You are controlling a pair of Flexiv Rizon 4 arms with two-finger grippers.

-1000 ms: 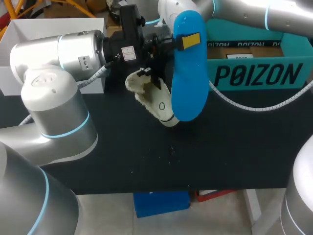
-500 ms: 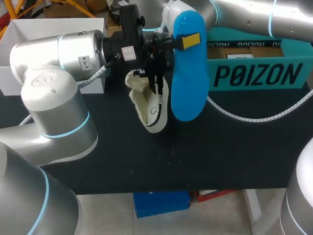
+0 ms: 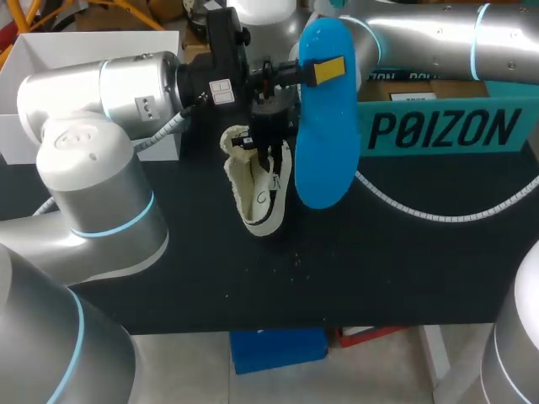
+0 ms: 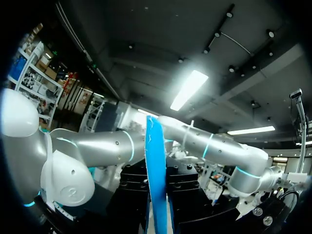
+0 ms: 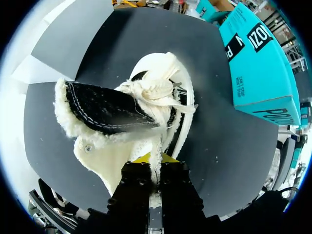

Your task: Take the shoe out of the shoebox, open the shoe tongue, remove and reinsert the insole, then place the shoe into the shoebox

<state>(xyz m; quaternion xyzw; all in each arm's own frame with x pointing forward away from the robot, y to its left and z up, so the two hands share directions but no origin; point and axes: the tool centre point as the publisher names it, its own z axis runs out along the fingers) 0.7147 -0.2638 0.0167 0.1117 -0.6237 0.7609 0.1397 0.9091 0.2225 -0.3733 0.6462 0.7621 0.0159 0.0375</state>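
Insole [image 3: 324,143] bright blue; shoe [image 3: 253,198] cream fleece, black white-stitched part; shoebox [image 3: 438,130] teal, black lettering; table [image 3: 379,269] black.

The shoe [image 5: 146,92] is woolly cream fleece, rough and matt; its tongue [image 5: 102,109] looks like black suede with white stitching. The blue insole [image 3: 324,135] is smooth, matt foam. The teal shoebox [image 3: 438,128] is smooth cardboard and the table [image 3: 379,261] is matt black. The left arm [image 3: 93,93] and right arm [image 3: 429,34] have smooth silvery shells.

The silver left arm [image 3: 93,109] and right arm [image 3: 429,38] are wearing cyan joint rings; a white ribbed cable [image 3: 421,216] is trailing below.
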